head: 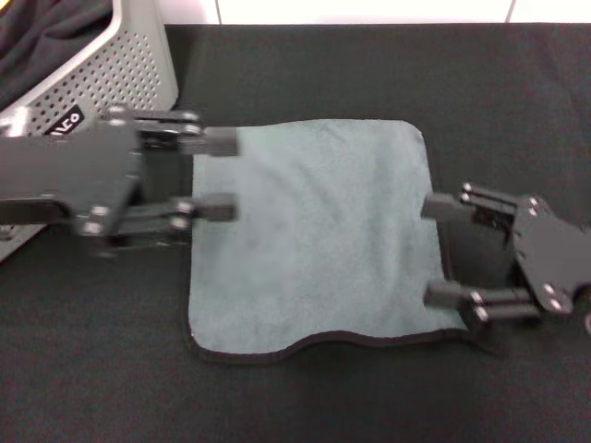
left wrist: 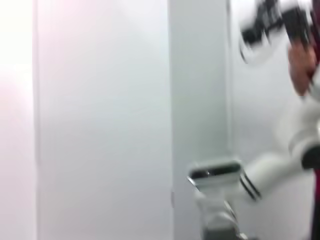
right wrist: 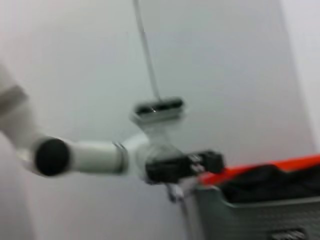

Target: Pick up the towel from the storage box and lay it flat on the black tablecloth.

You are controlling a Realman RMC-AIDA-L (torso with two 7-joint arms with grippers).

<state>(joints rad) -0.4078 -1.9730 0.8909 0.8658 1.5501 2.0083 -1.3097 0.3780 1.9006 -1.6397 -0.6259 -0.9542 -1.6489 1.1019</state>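
While both grippers hang with fingers spread and nothing between them, the towel [head: 319, 235] lies flat, grey-green side up, on the tablecloth [head: 305, 397] at frame centre. Left gripper [head: 217, 173] sits at the towel's 9 o'clock edge; right gripper [head: 441, 249] at its 3 o'clock edge. Box [head: 111, 78] stands at 10 o'clock, dark fabric [head: 42, 37] inside.

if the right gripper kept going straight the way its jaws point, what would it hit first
Most likely the left arm. The right gripper points its open jaws toward the robot's left, level and well above the towel. It is well above the black tablecloth, so it would pass over the towel.
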